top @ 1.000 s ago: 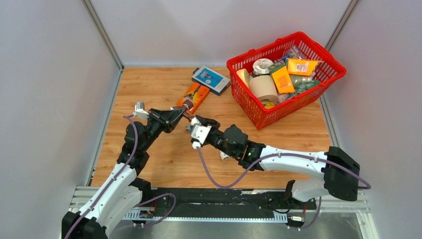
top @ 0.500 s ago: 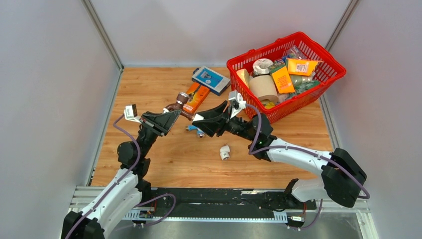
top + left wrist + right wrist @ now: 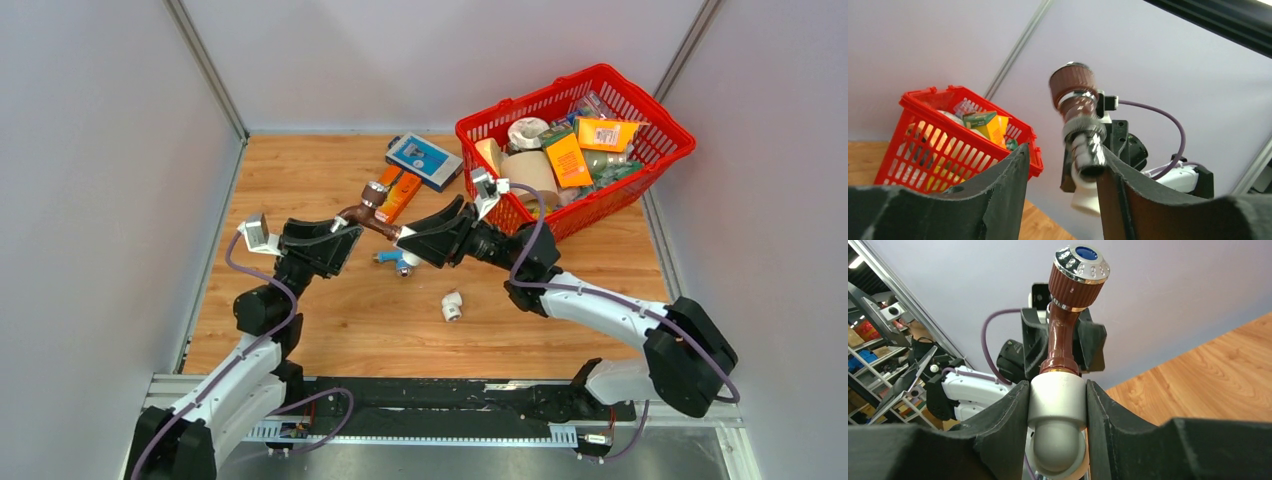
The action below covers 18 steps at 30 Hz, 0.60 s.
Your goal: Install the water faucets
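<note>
The dark brown faucet [image 3: 372,212] hangs in the air between both arms, its threaded end seated in a white elbow fitting [image 3: 1055,400]. My right gripper [image 3: 406,238] is shut on that elbow, and the brown faucet [image 3: 1064,335] rises from it with its knob on top. My left gripper [image 3: 1063,160] is open: its jaws straddle the brown faucet [image 3: 1078,110], whose spout lies against the right finger with a gap to the left one. The light blue faucet [image 3: 392,260] lies on the table below the grippers.
A second white elbow [image 3: 452,305] lies on the wooden table nearer the arms. A red basket [image 3: 530,97] full of goods stands at the back right. A blue box [image 3: 424,158] and an orange package [image 3: 398,196] lie behind the faucet.
My left gripper has opened its jaws off the brown faucet. The right arm turned its wrist, and it now carries the elbow with the faucet a little higher.
</note>
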{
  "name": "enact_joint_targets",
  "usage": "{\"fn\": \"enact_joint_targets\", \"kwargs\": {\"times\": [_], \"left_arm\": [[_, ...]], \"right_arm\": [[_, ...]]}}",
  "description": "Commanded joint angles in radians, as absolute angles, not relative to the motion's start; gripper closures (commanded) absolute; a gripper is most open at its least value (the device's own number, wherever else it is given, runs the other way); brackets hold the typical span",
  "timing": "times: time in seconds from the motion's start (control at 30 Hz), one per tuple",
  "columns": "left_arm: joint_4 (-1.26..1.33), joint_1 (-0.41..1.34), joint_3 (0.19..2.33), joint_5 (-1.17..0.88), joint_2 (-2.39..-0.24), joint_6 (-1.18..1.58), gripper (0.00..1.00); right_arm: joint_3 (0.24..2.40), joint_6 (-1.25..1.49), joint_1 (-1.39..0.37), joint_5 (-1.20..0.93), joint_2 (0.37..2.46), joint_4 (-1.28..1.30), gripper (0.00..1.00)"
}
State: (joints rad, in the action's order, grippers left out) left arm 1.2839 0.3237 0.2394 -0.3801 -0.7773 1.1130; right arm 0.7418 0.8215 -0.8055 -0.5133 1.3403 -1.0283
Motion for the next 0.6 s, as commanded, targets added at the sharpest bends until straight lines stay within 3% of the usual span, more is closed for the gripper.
{"fn": "enact_joint_targets", "kwargs": {"times": [0.0,0.2,0.3,0.4,0.57], "left_arm": [[1.520,0.313,0.207,-0.370,-0.730,1.043,0.41],[1.206,0.313,0.175,-0.429,-0.557,0.971,0.41],[0.819,0.313,0.224,-0.440,-0.378,0.904,0.40],[0.209,0.313,0.442,-0.379,-0.258,0.681,0.37],[-0.306,0.313,0.846,-0.327,-0.365,0.394,0.29]], "right_arm": [[0.798,0.809,-0.779,-0.483,1.244,-1.121,1.00],[0.870,0.567,-0.764,-0.471,1.200,-0.901,1.00],[0.911,0.367,-0.764,-0.471,1.175,-0.722,1.00],[0.962,0.186,-0.764,-0.503,1.163,-0.534,1.00],[1.005,0.008,-0.765,-0.544,1.157,-0.332,1.00]]}}
